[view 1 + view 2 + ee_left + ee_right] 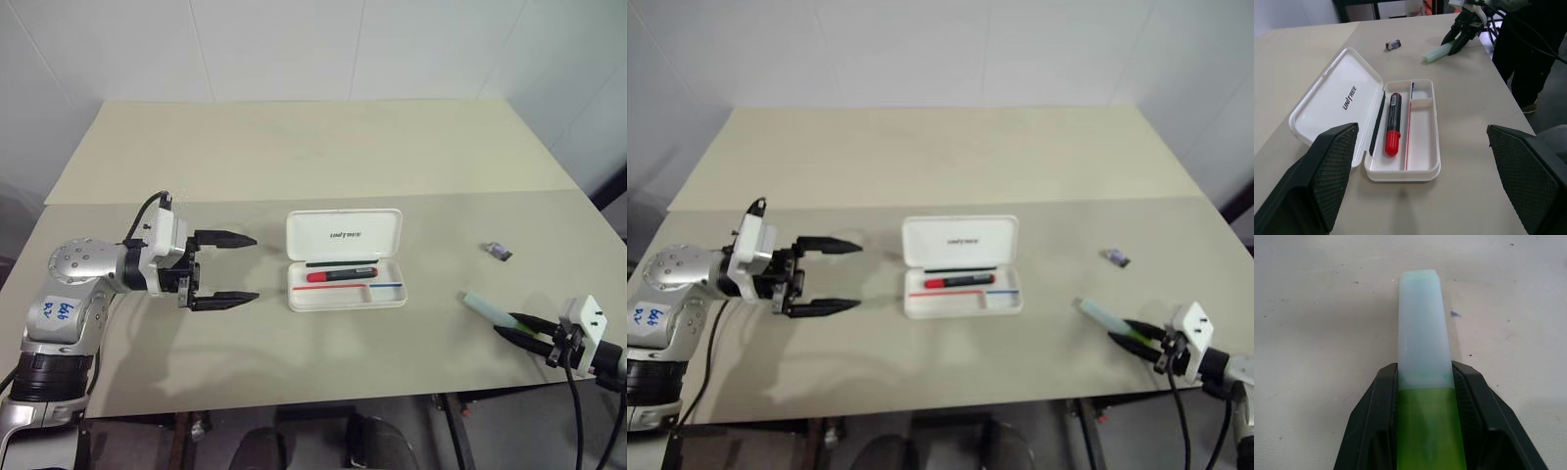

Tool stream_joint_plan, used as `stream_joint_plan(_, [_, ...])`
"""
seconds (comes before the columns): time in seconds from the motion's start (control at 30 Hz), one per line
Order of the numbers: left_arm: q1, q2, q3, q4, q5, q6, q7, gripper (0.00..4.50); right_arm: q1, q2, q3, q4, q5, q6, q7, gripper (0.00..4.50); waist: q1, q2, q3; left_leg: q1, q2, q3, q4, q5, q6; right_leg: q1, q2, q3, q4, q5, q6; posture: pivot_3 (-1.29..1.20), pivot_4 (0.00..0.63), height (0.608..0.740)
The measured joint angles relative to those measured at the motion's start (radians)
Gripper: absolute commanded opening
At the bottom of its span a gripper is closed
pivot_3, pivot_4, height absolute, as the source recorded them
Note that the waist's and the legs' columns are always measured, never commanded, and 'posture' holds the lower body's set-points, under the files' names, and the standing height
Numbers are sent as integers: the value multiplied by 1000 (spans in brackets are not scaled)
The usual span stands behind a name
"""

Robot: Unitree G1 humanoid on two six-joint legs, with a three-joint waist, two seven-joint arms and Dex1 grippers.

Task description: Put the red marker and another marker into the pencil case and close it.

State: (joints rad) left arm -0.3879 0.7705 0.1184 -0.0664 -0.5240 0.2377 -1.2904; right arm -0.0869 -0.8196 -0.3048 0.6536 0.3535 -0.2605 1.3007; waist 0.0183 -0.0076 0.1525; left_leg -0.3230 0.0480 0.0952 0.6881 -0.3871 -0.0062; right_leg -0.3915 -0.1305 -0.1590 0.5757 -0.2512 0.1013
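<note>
Your right claw (517,326) had pinched the highlighter (1422,357), well right of the open pencil case (345,259), red marker (342,275) inside. Left claw (237,267) gaped empty. Lift level, lower it gently.

"UNITREE" inside pencil case (1327,112) lid
</note>
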Motion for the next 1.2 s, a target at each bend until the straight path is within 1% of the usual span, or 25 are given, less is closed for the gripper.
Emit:
stream_joint_plan(0.2, [1, -7, -2, 0, 2, -11, 8, 4500, -60, 21, 42, -41, -2, 3, 10, 1138, -26, 3, 2, 2, 0, 1, -4, 0, 0, -1, 0, 2, 1, 0, 0, 0, 150, 740])
stream_joint_plan(0.37, [13, -10, -2, -1, 4, -13, 20, 4500, -185, 32, 108, -184, 10, 50, 46, 1138, -34, 6, 3, 2, 0, 2, -4, 0, -1, -2, 1, 2, 1, 0, 0, 0, 150, 740])
stream_joint_plan(0.47, [25, -12, -2, -3, 4, -14, 27, 4500, -263, 70, 166, -286, 28, 110, 62, 1138, -31, 6, 3, 1, 0, 1, -4, 0, 0, -3, 0, 1, 0, 0, -1, 0, 150, 740])
stream_joint_plan(0.6, [57, -11, 4, -7, 4, -15, 38, 4500, -307, 117, 242, -371, 39, 204, 73, 1138, -12, 7, 4, -2, 0, 0, -5, 0, 0, -5, 0, 0, 0, 0, -1, 0, 150, 740])
stream_joint_plan(0.73, [94, -12, 14, -47, 4, -11, 62, 4500, -387, 208, 367, -494, 55, 337, 81, 1138, -19, 7, 4, -6, 0, -1, -4, 0, 0, -8, 0, -1, 0, 0, -1, 0, 150, 740])
stream_joint_plan(0.8, [103, -12, 21, -70, 4, -10, 74, 4500, -416, 240, 408, -529, 56, 383, 79, 1138, -17, 7, 4, -7, 0, -1, -4, 0, 0, -9, 0, -2, 0, 0, -1, 0, 150, 740])
stream_joint_plan(0.93, [145, -13, 27, -93, 3, -6, 99, 4500, -457, 283, 471, -559, 53, 456, 79, 1138, -19, 6, 4, -9, -1, -2, -4, 0, 0, -11, 0, -2, 0, 0, -1, 0, 150, 740])
stream_joint_plan(1.03, [169, -16, 29, -125, 2, -1, 118, 4500, -482, 314, 530, -572, 37, 470, 83, 1138, -20, 6, 4, -11, -1, -1, -4, 0, 0, -13, 0, -3, 0, 0, -1, 0, 150, 740])
stream_joint_plan(1.13, [178, -16, 31, -129, 2, 2, 134, 4500, -499, 315, 554, -561, 6, 454, 93, 1138, -18, 5, 3, -12, -1, -1, -4, 0, 0, -14, 0, -2, 1, 0, -1, 0, 150, 740])
stream_joint_plan(1.2, [186, -16, 34, -131, 2, 2, 140, 4500, -526, 320, 570, -509, -22, 429, 95, 1138, -22, 5, 3, -11, -1, 0, -4, 0, 0, -14, 0, -2, 0, 0, -1, 0, 150, 740])
